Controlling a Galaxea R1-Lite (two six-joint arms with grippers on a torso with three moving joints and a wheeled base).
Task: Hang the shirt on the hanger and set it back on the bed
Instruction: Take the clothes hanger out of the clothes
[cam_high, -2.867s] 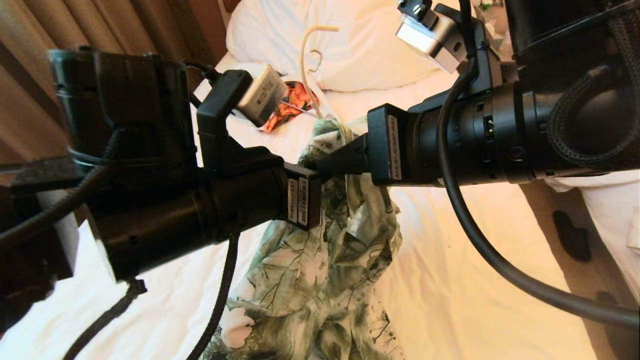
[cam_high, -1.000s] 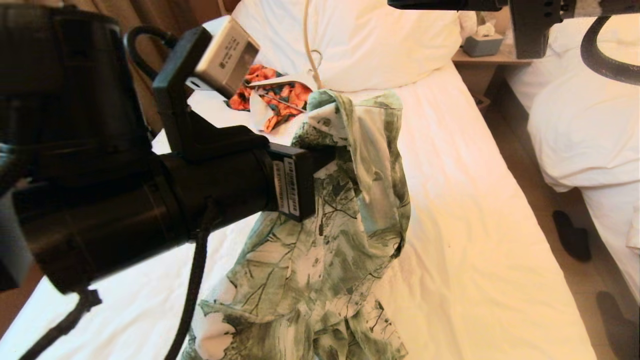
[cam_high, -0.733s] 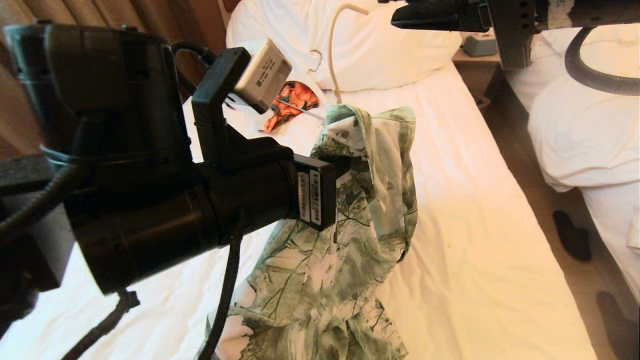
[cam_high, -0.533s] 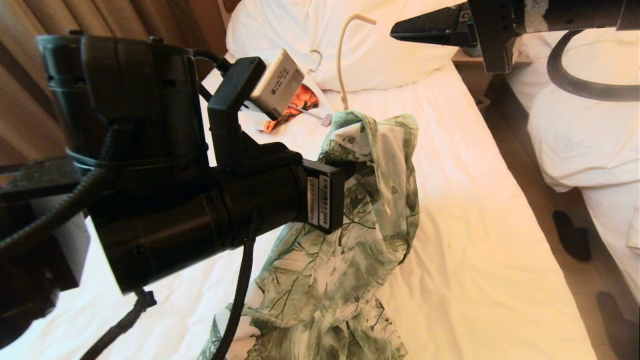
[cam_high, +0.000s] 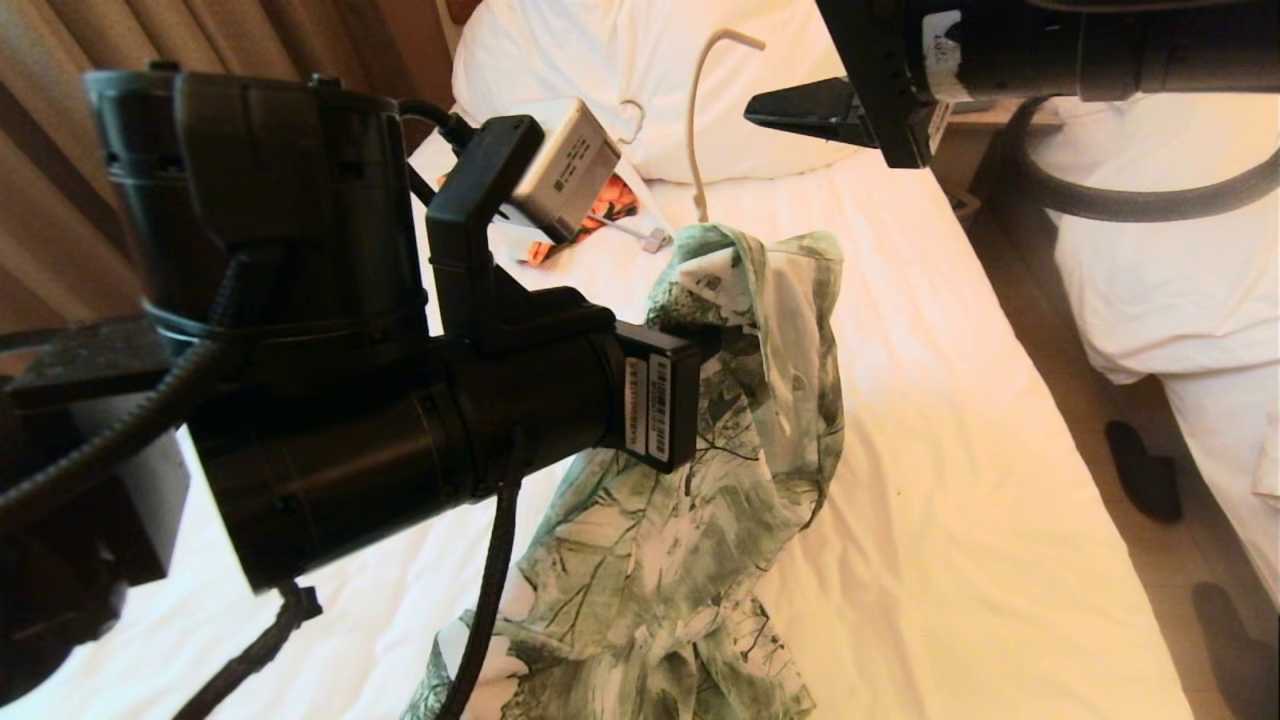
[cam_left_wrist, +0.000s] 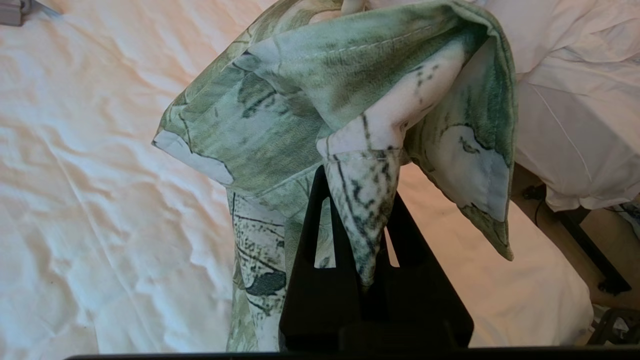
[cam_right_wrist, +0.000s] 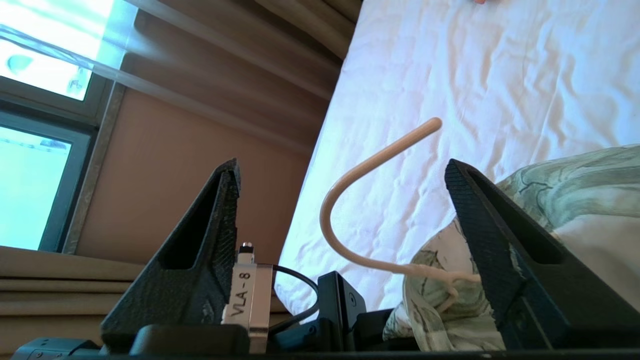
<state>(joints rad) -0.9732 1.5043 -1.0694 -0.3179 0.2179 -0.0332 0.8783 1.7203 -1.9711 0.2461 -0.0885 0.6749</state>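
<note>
A: Holding check first. Left gripper (cam_left_wrist: 357, 200) is clenched on a fold of the shirt (cam_high: 740, 400) near the collar, at frame centre of the head view. The fabric is lifted there, with the tail heaped on the bed (cam_high: 950, 480) at lower centre.

B: Right gripper (cam_high: 790, 110)?

A: Upper right of the head view, released, nothing between the fingers. Its wrist view shows the jaws spread wide with the hanger (cam_right_wrist: 350, 200) hook curving up in the gap, touching neither finger.

B: Handling notes?

A: My judgement: the shirt is light, limp and thin. It drapes and bunches, so a pinch on the doubled collar seam should hold better than one on a single layer. The hanger looks thin, stiff and smooth, and its slim rod could swivel or slip in a loose grip. I would take it at the neck, just below the hook (cam_high: 700, 110), where it rises out of the collar.

B: What does each view add?

A: The head view places the hook above the collar against the pillow (cam_high: 620, 60), with an orange garment (cam_high: 610, 205) behind the left arm. That arm blocks the pinch itself. The left wrist view shows the pinch plainly, a narrow fold wedged between the fingers. Only the right wrist view shows the open jaws straddling the hook. The hanger's shoulders are hidden under cloth, except for their tops in the right wrist view.
</note>
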